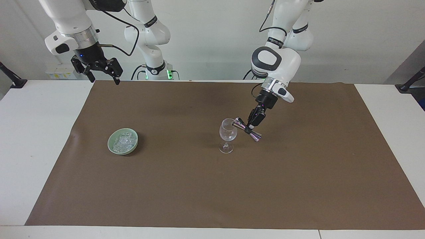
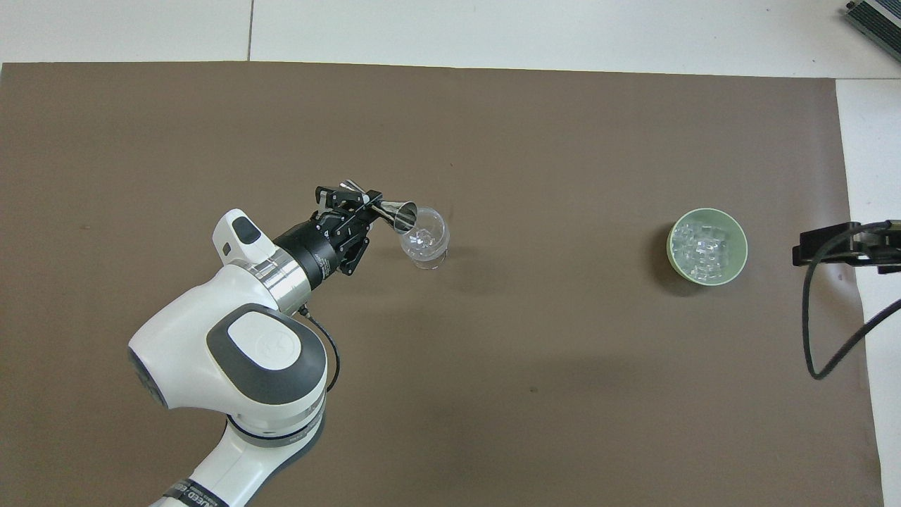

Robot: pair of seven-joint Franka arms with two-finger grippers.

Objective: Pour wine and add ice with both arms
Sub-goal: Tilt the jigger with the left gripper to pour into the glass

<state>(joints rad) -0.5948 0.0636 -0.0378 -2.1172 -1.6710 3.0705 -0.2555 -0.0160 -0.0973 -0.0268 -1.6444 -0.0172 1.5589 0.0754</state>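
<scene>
Left end effector (image 1: 249, 127) is clamped on the waist of a steel jigger (image 1: 247, 128), which it holds tilted over the glass (image 1: 227, 133), one cup of the jigger resting at or just above the glass's rim and the other pointing away and down toward the left arm's end of the table. In the overhead view the same end effector (image 2: 366, 203) shows with the jigger (image 2: 395, 212) tipped mouth-first at the rim of the glass (image 2: 424, 239). That stemmed glass stands upright on the brown mat (image 1: 298, 186) near the middle of the table (image 1: 30, 139). Right end effector (image 1: 101, 73) hangs with its fingers apart and holding nothing, over the mat's edge at the right arm's end; that arm waits. Ice (image 1: 122, 142) lies piled in a green bowl (image 1: 116, 151) on the mat toward the right arm's end, well apart from the glass; from overhead the ice (image 2: 702, 246) fills only part of the bowl (image 2: 736, 234).
</scene>
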